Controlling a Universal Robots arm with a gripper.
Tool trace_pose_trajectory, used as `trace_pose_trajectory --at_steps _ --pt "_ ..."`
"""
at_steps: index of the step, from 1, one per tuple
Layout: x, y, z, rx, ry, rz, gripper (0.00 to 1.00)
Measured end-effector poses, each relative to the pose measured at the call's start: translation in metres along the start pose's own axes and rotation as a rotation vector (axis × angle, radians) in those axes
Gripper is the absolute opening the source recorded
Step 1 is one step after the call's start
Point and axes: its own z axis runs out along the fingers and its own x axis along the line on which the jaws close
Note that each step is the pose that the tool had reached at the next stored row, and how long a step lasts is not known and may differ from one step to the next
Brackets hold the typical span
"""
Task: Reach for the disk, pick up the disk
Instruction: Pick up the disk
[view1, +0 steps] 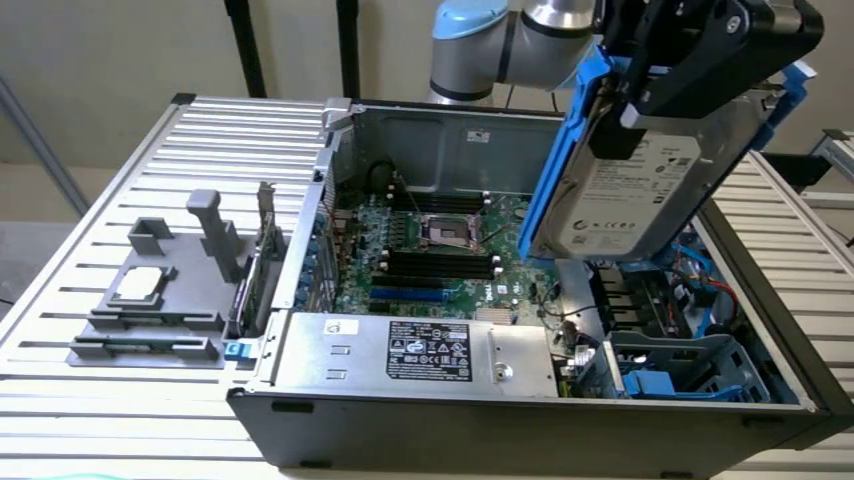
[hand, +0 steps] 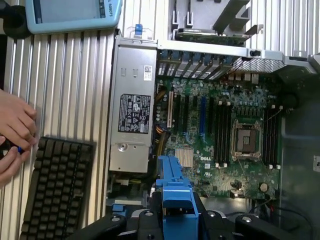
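Blue rails frame the disk (view1: 638, 190), which hangs tilted above the open computer case (view1: 534, 420), pinched at its upper end between the fingers of the gripper (view1: 694, 75). With so little of it held, the disk could swing or slip and drop onto the motherboard (view1: 427, 250) or the blue drive cage (view1: 681, 365) underneath. Nearby on the ribbed surface (view1: 120, 420) sit a grey fixture (view1: 167, 290), a keyboard (hand: 55, 190) and a person's hands (hand: 15, 135).
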Motion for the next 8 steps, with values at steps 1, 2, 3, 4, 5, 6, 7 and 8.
trace_pose_trajectory --at_steps 1,2,3,4,5,6,7,8 --pt "0.002 -0.0032 -0.0003 0.0000 -0.0001 0.000 0.33" --pt "0.004 -0.0067 -0.0005 0.0000 -0.0003 0.000 0.33" --pt "0.006 -0.0103 -0.0008 0.0000 -0.0004 0.000 0.33" --pt "0.007 -0.0142 -0.0011 0.0000 -0.0005 0.000 0.33" --pt "0.009 -0.0183 -0.0014 0.0000 -0.0006 0.000 0.33" --pt "0.010 -0.0227 -0.0016 0.0000 -0.0008 0.000 0.33" --pt "0.012 -0.0274 -0.0019 0.0000 -0.0009 0.000 0.33" --pt "0.013 -0.0321 -0.0022 0.0001 -0.0010 0.000 0.33"
